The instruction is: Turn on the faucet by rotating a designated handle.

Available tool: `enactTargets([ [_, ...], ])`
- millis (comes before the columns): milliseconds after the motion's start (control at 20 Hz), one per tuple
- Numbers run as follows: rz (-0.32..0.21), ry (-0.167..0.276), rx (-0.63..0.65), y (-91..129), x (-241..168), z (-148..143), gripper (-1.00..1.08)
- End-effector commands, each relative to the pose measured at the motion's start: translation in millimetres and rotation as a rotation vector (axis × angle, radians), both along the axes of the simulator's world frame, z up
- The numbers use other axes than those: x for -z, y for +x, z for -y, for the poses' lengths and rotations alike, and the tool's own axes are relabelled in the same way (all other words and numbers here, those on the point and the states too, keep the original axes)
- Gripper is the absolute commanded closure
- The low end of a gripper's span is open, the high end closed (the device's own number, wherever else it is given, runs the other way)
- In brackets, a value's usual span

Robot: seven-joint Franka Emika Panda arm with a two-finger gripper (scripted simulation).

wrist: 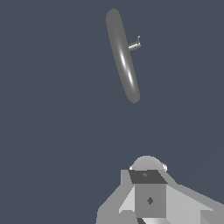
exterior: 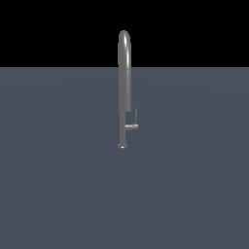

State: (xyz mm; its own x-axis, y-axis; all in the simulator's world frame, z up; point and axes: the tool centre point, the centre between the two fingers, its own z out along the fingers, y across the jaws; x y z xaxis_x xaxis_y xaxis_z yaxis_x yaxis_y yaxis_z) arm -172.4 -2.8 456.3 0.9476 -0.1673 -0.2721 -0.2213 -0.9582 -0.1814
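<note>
The faucet (exterior: 124,87) is a tall slim grey pipe with a gooseneck top, standing upright on a small round base flange in the middle of the exterior view. Low on the pipe, on the exterior view's right, the handle (exterior: 133,124) is a short stub ending in a thin rod that points up. In the wrist view the faucet (wrist: 123,57) appears foreshortened from above, with the handle (wrist: 134,44) sticking out of its side. My gripper (wrist: 148,192) shows only as grey blocks at the picture's edge, well apart from the faucet and touching nothing. It does not appear in the exterior view.
A flat blue-grey floor (exterior: 58,185) spreads around the faucet on all sides, ending in a black background behind.
</note>
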Motion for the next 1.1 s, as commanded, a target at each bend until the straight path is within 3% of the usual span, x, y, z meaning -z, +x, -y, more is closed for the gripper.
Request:
enactTargets([
  [0,-0.038,0.033,0.037,13.9,6.1,1.2,1.08],
  [1050,-0.376,0.34,0.36,120.7,84.5,21.4,1.08],
])
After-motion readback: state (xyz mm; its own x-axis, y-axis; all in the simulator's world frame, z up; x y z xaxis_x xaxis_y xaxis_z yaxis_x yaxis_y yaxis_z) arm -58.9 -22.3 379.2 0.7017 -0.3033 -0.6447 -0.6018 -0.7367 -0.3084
